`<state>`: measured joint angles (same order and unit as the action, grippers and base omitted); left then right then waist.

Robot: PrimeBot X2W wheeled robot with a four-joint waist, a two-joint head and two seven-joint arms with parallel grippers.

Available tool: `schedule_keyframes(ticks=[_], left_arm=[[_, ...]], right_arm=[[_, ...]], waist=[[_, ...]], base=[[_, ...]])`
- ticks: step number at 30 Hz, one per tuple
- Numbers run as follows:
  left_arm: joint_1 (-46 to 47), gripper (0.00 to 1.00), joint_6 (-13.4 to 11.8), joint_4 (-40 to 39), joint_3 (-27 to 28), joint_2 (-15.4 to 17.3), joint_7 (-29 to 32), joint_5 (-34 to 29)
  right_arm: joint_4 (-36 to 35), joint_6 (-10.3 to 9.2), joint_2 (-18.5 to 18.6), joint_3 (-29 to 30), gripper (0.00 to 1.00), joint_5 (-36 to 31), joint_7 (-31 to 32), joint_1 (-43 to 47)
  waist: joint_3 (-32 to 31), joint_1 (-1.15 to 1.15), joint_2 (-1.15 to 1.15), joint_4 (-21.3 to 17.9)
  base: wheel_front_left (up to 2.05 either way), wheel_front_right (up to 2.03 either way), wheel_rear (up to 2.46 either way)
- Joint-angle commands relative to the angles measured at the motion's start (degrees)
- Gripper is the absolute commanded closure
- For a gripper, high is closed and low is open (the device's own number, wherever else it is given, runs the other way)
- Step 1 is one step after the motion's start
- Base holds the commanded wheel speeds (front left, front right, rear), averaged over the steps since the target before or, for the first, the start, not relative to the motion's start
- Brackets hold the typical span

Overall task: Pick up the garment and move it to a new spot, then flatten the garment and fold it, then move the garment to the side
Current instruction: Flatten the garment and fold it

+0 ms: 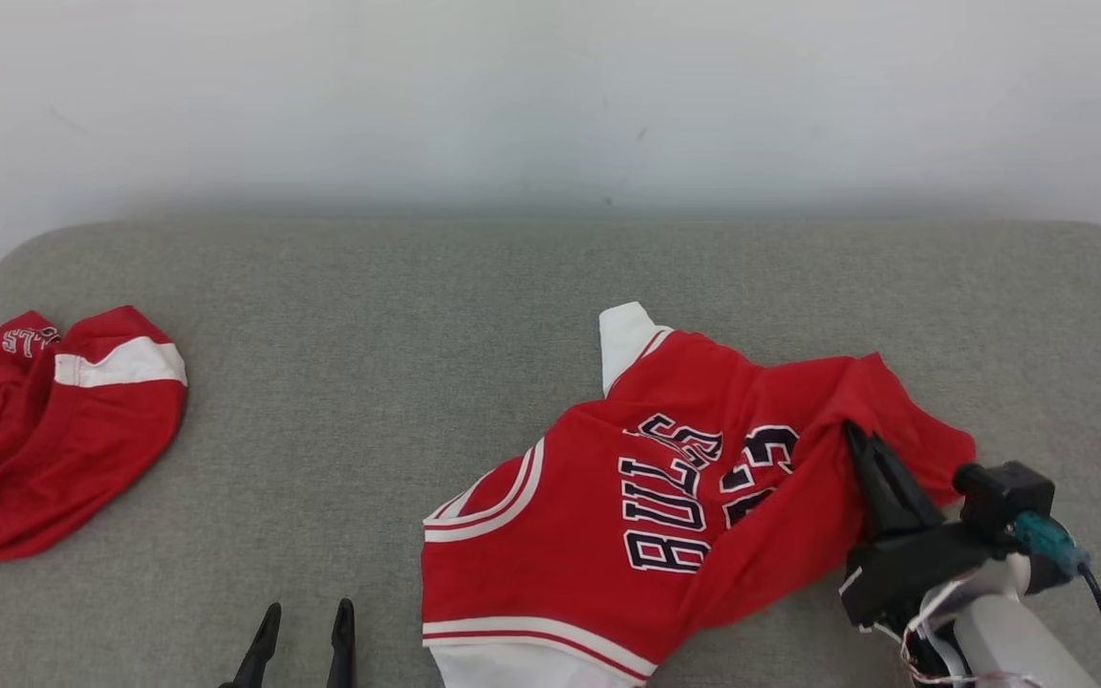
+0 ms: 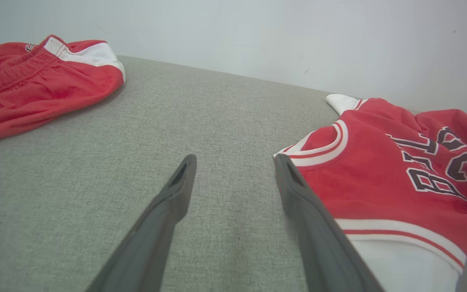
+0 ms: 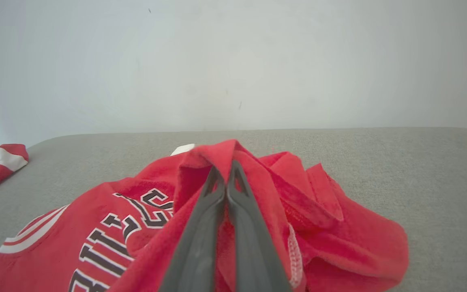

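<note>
the right tool [image 3: 225,171] clenches a bunched edge of the red jersey [image 1: 589,535], the left tool [image 2: 234,162] hangs released over bare desk [image 1: 369,315] beside it, hem cut off below.

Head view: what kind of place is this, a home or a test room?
Likely a test set-up for folding clothes rather than a lived-in room: a bare pale wall, a grey cloth-covered surface, and on it a red jersey and red shorts.

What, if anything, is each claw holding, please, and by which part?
The right claw is shut on a raised fold of the red jersey; the left claw is open and holds nothing.
</note>
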<state>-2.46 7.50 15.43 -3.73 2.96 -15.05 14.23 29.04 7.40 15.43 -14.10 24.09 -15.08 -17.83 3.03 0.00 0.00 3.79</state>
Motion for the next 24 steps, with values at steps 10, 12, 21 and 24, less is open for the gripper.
schedule_keyframes(ticks=[10,12,21,24], left_arm=[[-0.4,0.0,-0.05,0.93,-1.25,-0.09,-0.19,1.46],[-0.42,0.0,-0.05,0.98,-1.06,-0.1,-0.19,1.51],[0.3,0.0,-0.05,0.62,0.17,-0.09,-0.19,1.31],[0.89,0.0,-0.05,0.38,0.42,-0.1,-0.19,1.0]], right_arm=[[14.48,0.19,-2.31,2.08,0.0,-1.89,-0.04,-10.23],[12.12,0.19,-2.41,2.6,0.0,-1.68,-0.04,-8.78],[-6.63,0.19,-2.83,7.59,0.0,-3.8,-0.04,3.62],[-12.01,0.2,-3.8,9.79,0.0,-5.2,-0.05,8.71]], waist=[[-0.35,0.0,0.0,2.48],[-0.27,0.0,0.0,1.92],[0.42,0.0,0.0,-1.39],[0.9,0.0,0.0,-2.36]], base=[[0.0,0.0,0.0],[0.0,0.0,0.0],[0.0,0.0,0.0],[0.0,0.0,0.0]])
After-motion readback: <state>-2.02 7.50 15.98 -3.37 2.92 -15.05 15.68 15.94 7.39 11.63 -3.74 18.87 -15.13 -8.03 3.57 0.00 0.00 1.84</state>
